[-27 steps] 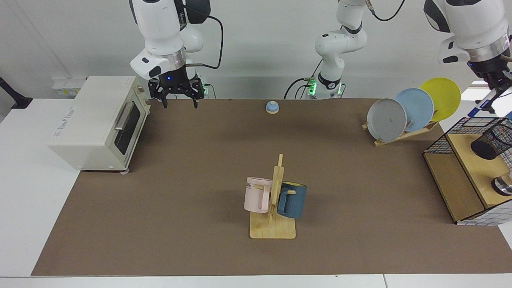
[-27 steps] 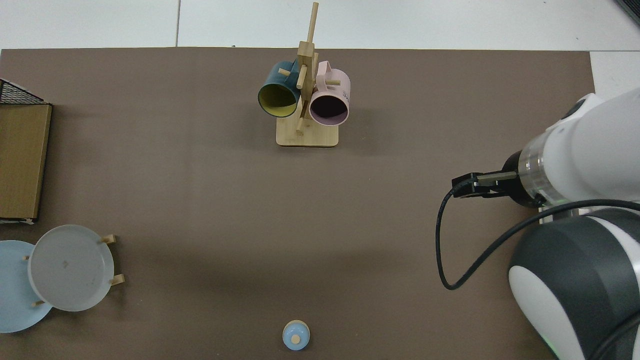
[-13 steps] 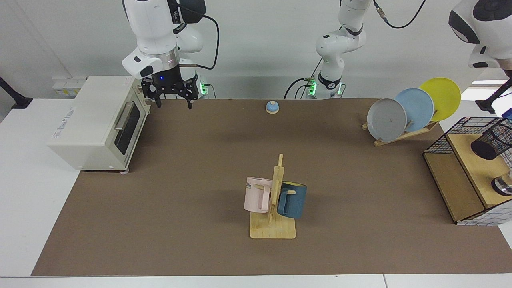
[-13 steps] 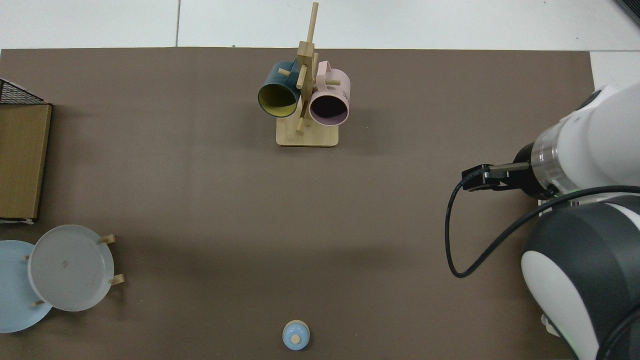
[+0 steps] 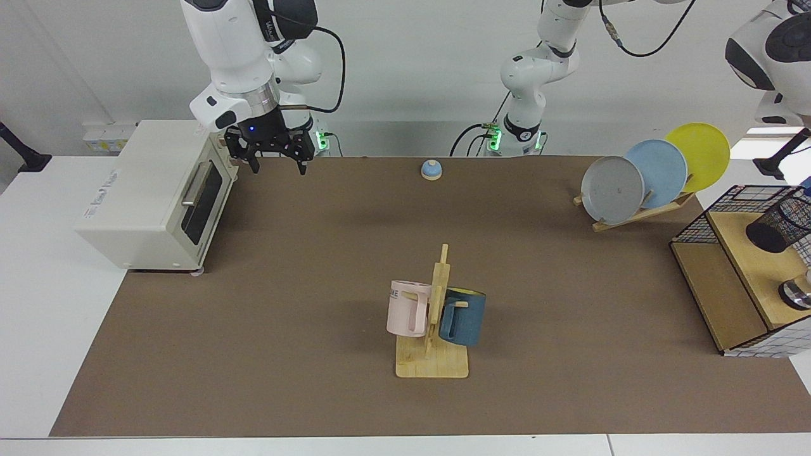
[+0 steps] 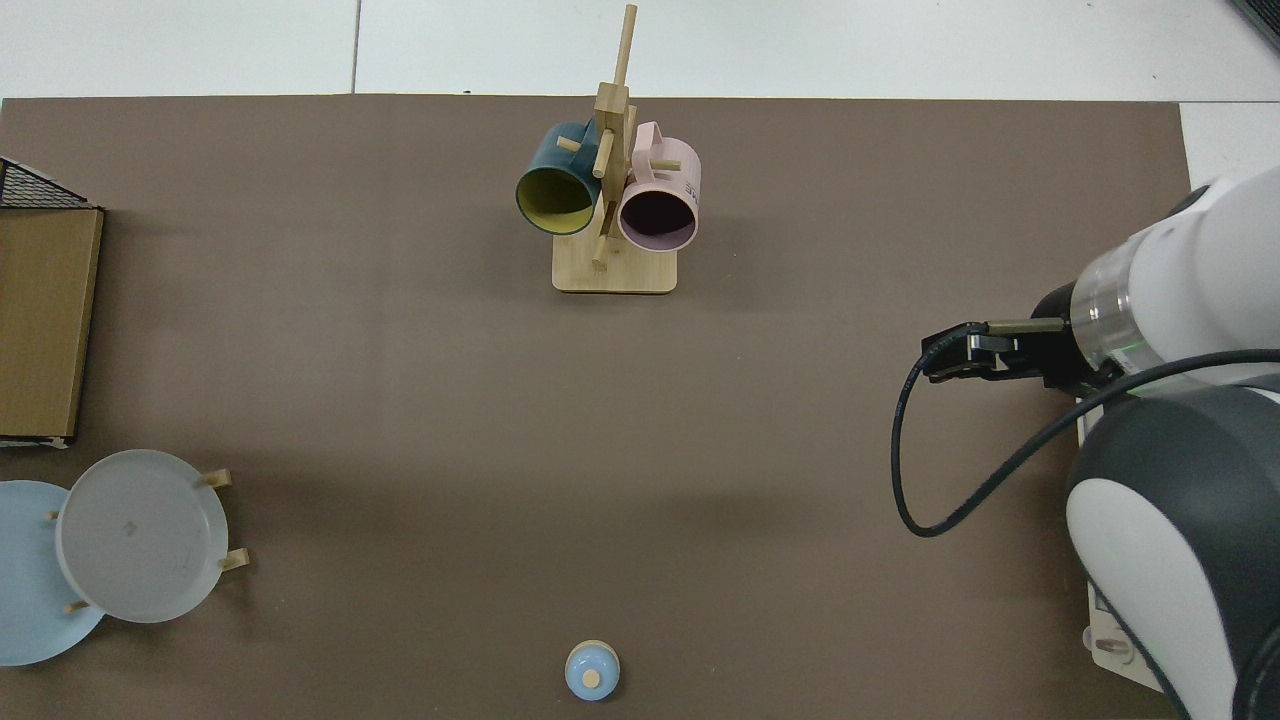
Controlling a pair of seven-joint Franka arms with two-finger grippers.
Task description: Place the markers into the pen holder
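The pen holder [image 5: 774, 223], a small black mesh cup, stands on the wooden shelf of the wire rack [image 5: 716, 288] at the far right edge. A small blue tip [image 5: 806, 183] shows just above its rim at the frame edge; I cannot tell whether it is the marker's cap. No other marker shows. My right gripper [image 5: 279, 170] hangs open and empty at the far side of the table, beside the toaster oven [image 5: 152, 190]. Of the left arm the base and several white links show [image 5: 776, 57], the last high over the rack. In the top view the right arm [image 6: 1170, 310] hides part of its own gripper.
A mug tree [image 5: 434, 316] with a pink and a blue mug stands mid-table. A small blue bell [image 5: 431, 170] sits at the far edge. Three plates lean in a wooden stand [image 5: 652, 171] at the far right. A cable [image 6: 900, 470] loops off the right arm.
The left arm has moved sideways from above the pen holder, taking its gripper out of the frame. The right gripper has stayed beside the toaster oven, still open.
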